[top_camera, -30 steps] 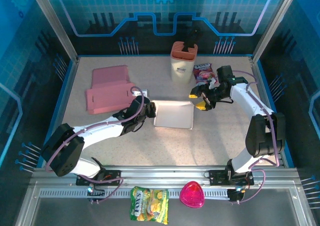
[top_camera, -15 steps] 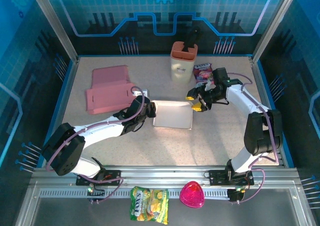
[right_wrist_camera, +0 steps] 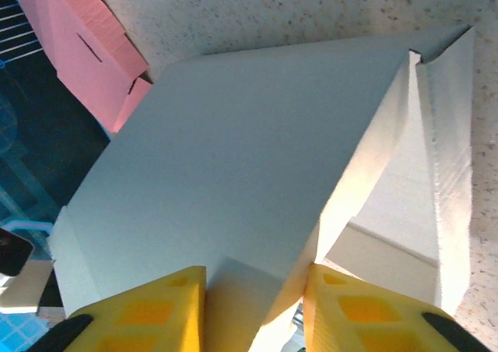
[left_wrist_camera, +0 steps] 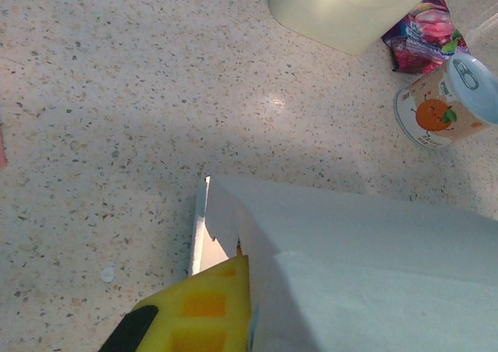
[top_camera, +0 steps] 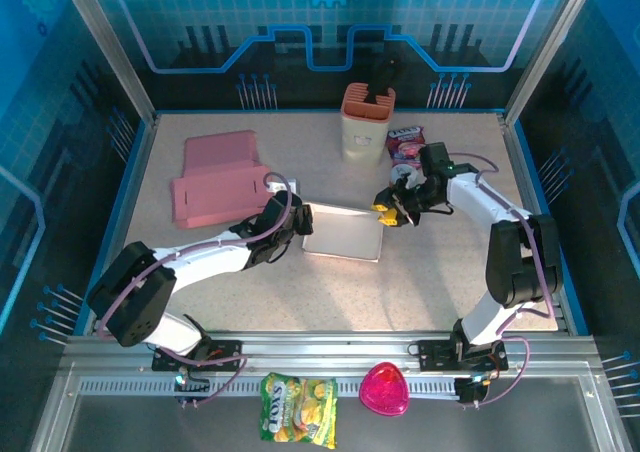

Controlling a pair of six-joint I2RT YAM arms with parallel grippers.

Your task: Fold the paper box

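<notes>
The white paper box [top_camera: 343,232] lies half-formed at the table's middle. My left gripper [top_camera: 298,222] is shut on its left wall; in the left wrist view a yellow finger [left_wrist_camera: 202,313] presses against that white wall [left_wrist_camera: 366,258]. At the box's right edge my right gripper [top_camera: 385,215] stands open. In the right wrist view its two yellow fingers [right_wrist_camera: 148,313] straddle a raised white panel [right_wrist_camera: 233,134]. A folded edge of that panel touches the right finger, with a gap left on the other side.
A flat pink box [top_camera: 215,182] lies at the back left. A beige container [top_camera: 365,124], a snack packet [top_camera: 405,142] and a small can [left_wrist_camera: 447,99] stand behind the white box. A yellow snack bag [top_camera: 298,407] and a pink item [top_camera: 384,390] sit on the front rail.
My right gripper has moved left onto the box's right edge and its jaws have narrowed. The box's far side has lifted slightly. The left gripper has held its grip.
</notes>
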